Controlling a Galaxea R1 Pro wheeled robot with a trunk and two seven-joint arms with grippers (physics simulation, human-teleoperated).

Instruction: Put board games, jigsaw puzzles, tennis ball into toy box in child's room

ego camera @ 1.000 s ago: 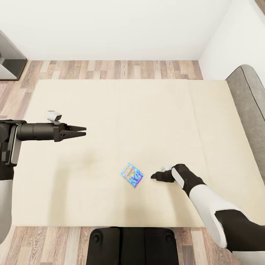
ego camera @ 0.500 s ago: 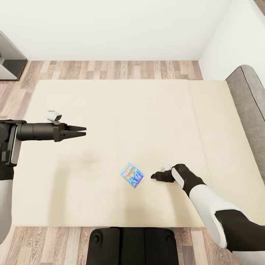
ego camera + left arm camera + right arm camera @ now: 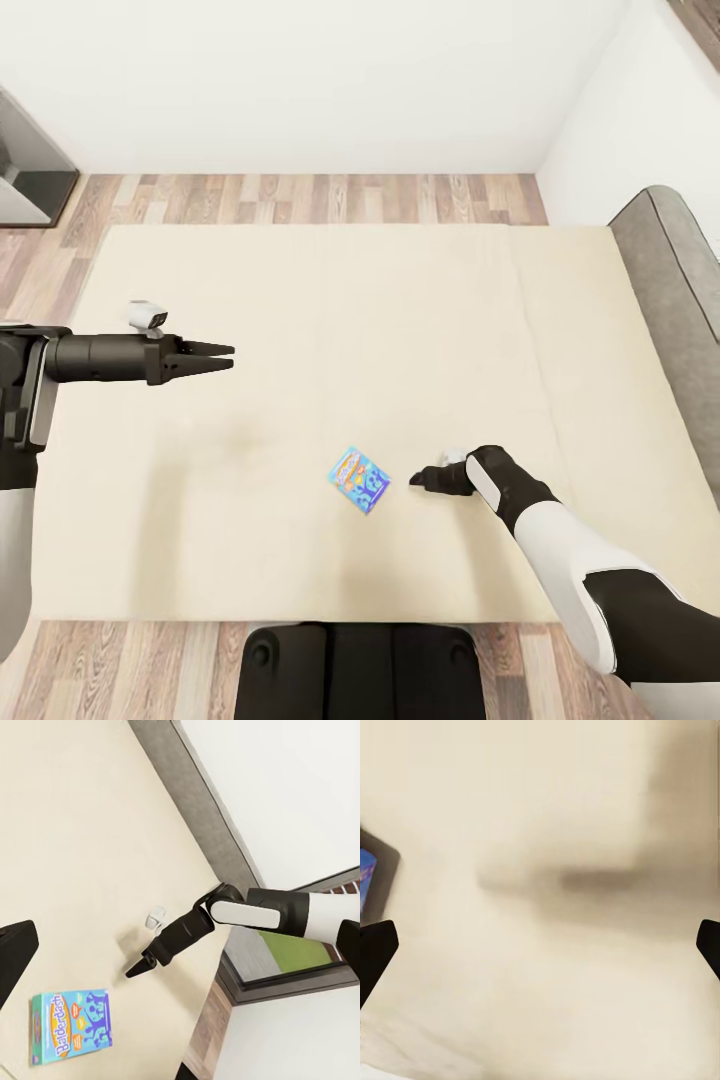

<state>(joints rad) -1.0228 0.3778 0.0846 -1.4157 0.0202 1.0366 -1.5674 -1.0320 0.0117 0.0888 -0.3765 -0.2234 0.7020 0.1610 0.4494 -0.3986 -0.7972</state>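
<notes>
Lying flat on the beige mattress of the bed (image 3: 300, 300), a blue board game box (image 3: 359, 478) printed "Balderdash" waits near the edge closest to the robot, just beside the right gripper (image 3: 416, 479) and well apart from the left gripper (image 3: 226, 357). The right gripper rests low over the mattress with its tips aimed down at the mattress, and the box lies off to its left across a short gap of bare bedding; from the wrist camera the two fingertips sit at opposite edges of the picture, so the jaws stand spread wide and hold nothing. The box's long axis runs aslant to the bed's edge, and roughly across the right gripper's line of reach, though the exact angle is hard to judge from above. The left gripper hovers farther up the bed, pointing toward the grey headboard (image 3: 680, 280), its fingers spread wide with nothing between them. Being much the nearer, the right arm looks the likelier one to make the pick.
</notes>
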